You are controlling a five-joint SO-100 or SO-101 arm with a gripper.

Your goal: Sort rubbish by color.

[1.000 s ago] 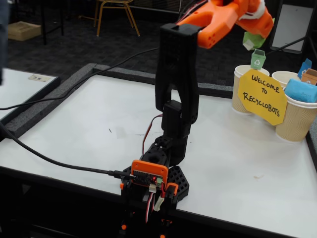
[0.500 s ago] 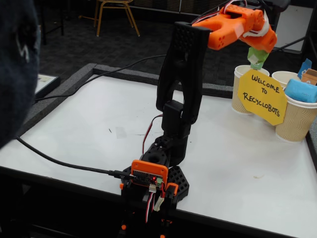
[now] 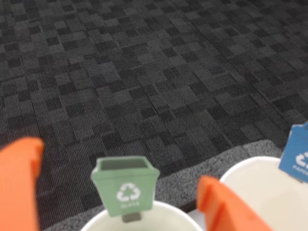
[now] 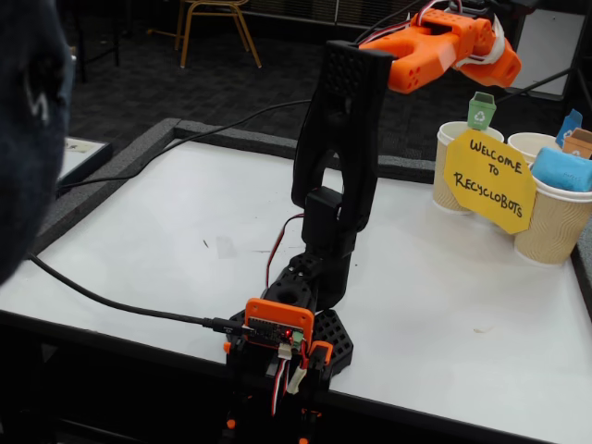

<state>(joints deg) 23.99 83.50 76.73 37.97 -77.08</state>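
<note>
The pincer [image 4: 504, 69] hangs high over the paper cups at about 2 o'clock from the arm's base in the fixed view. In the wrist view its 2 orange fingers [image 3: 19, 183] stand well apart, with nothing between them; only carpet and the cup rims show in the gap. So the pincer is apart and empty.

Directly under it in the wrist view sits the rim of a white cup [image 3: 139, 216] with a small green bin label [image 3: 126, 185] standing at its far edge. A second cup [image 3: 255, 187] at 3 o'clock carries a blue label [image 3: 297, 154].

The blue wad [image 4: 561, 169] rests on top of a ribbed cup [image 4: 553, 222] at the right edge of the fixed view, just behind the yellow sign [image 4: 488, 179]. That one looks to be in the wrong cup.

The green wad is not visible in either view. Since the empty pincer is over the green-labelled cup [image 4: 451, 162], it may lie inside, but the cup's interior is hidden, so I cannot tell.

No orange wad shows anywhere; the white desk [image 4: 185, 231] is bare of rubbish. A brown tab [image 4: 579, 141] peeks up at 3 o'clock, too small to identify.

Judging by this, sorting seems unfinished, with the orange piece unaccounted for.
</note>
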